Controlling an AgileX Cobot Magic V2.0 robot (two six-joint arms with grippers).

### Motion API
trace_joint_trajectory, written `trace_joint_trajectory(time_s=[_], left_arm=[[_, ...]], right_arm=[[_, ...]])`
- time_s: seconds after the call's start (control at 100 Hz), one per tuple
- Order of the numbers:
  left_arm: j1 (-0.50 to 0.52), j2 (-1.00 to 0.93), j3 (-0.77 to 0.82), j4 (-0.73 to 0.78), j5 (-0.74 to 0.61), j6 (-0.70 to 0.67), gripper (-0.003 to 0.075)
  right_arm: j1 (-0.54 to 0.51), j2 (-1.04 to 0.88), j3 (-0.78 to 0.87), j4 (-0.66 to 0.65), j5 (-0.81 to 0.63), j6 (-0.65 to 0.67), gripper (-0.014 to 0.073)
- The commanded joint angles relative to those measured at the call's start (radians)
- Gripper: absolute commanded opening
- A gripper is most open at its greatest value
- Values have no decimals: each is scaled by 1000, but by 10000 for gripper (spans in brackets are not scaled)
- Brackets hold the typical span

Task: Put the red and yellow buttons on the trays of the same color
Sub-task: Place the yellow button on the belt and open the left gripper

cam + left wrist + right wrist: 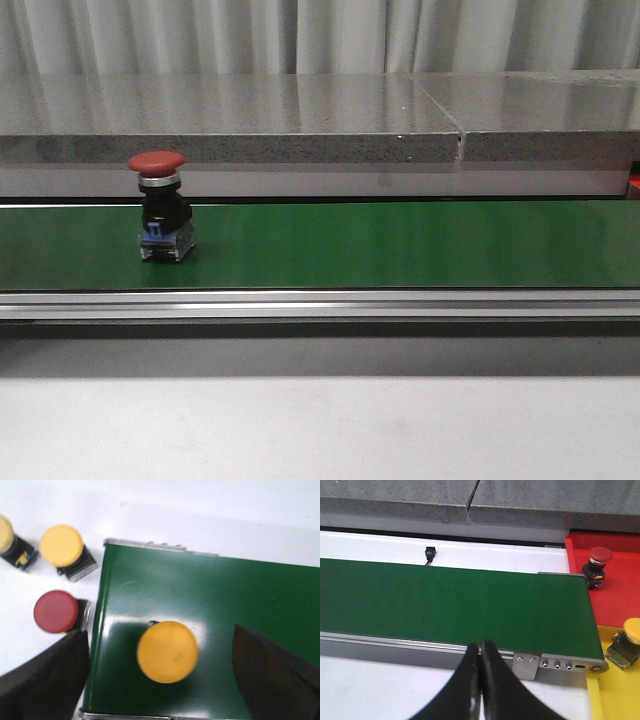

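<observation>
Green conveyor belt (400,245) carries a red button (160,205) upright; a yellow button (167,651) stands on the belt between the left end effector's (165,680) spread, empty fingers. Right end effector (480,680) is closed, empty. Rigid, top-heavy: best gripped by the body below the cap.

even indoor light, soft focus up close

the green belt (210,605) shows pale glare in the left wrist view, where the yellow button (167,651) and dark fingers (270,675) blur; the front view is sharp, its stone ledge (300,105) sheened.
</observation>
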Motion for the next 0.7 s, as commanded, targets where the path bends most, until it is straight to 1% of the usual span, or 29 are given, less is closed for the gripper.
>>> trace_joint_trajectory(time_s=[0.0,0.01,0.03,0.04,0.05,0.08,0.1,0.11,0.14,0.33,0.69], left_arm=[[-48,-92,-8,-19,-72,26,389],[-56,-98,-6,-19,-74,28,351],[-69,-114,1,-19,-80,27,309],[-73,-124,4,-19,-84,27,267],[-82,-130,9,-19,-84,27,246],[-98,-151,21,-19,-94,27,140],[-109,-167,31,-19,-100,30,99],[-113,-178,34,-19,-104,30,58],[-126,-200,51,-19,-111,30,-18],[-185,-347,148,-19,-150,30,-21],[-195,-673,377,-33,-172,30,-21]], right_arm=[[-1,7,-25,6,-70,-6,-66],[-1,7,-25,6,-70,-6,-66],[-1,7,-25,6,-70,-6,-66],[-1,7,-25,6,-70,-6,-66],[-1,7,-25,6,-70,-6,-66],[-1,7,-25,6,-70,-6,-66],[-1,7,-25,6,-70,-6,-66],[-1,7,-25,6,-70,-6,-66],[-1,7,-25,6,-70,-6,-66],[-1,7,-25,7,-84,-6,-66],[-1,23,-25,7,-73,-6,-66]])
